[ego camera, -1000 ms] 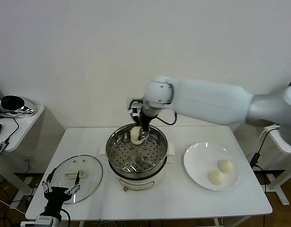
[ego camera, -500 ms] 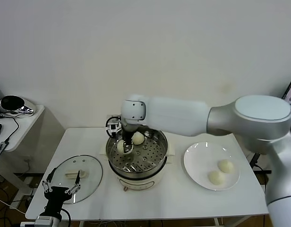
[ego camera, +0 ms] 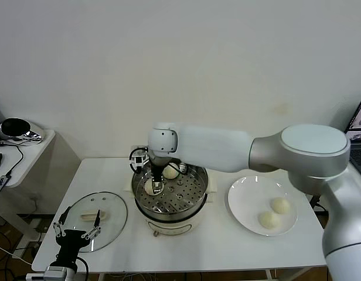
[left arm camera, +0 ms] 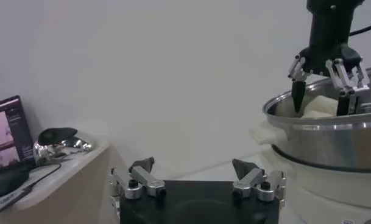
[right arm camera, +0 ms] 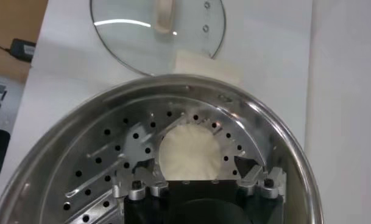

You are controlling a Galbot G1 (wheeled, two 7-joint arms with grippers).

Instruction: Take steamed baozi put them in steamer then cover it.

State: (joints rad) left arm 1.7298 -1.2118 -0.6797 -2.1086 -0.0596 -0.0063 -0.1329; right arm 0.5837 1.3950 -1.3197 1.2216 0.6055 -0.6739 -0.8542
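Observation:
The steamer (ego camera: 192, 205) stands mid-table with its perforated tray showing. My right gripper (ego camera: 154, 186) reaches down into its left side, open, fingers spread on either side of a baozi (right arm camera: 190, 149) that rests on the tray. A second baozi (ego camera: 171, 171) lies at the back of the tray. Two more baozi (ego camera: 280, 205) (ego camera: 268, 219) lie on the white plate (ego camera: 251, 196) to the right. The glass cover (ego camera: 104, 219) lies flat on the table to the left and shows in the right wrist view (right arm camera: 130, 30). My left gripper (ego camera: 75, 235) waits open by the cover's front edge.
The table's front edge runs just below the cover and the plate. A side table (ego camera: 25, 146) with a dark pan and cables stands at the far left. In the left wrist view the steamer wall (left arm camera: 331, 140) rises to the right of my left gripper (left arm camera: 194, 167).
My right gripper has moved from the back of the steamer to its left side and lowered with a baozi. Its fingers now stand spread around the baozi on the tray. The left arm has not moved.

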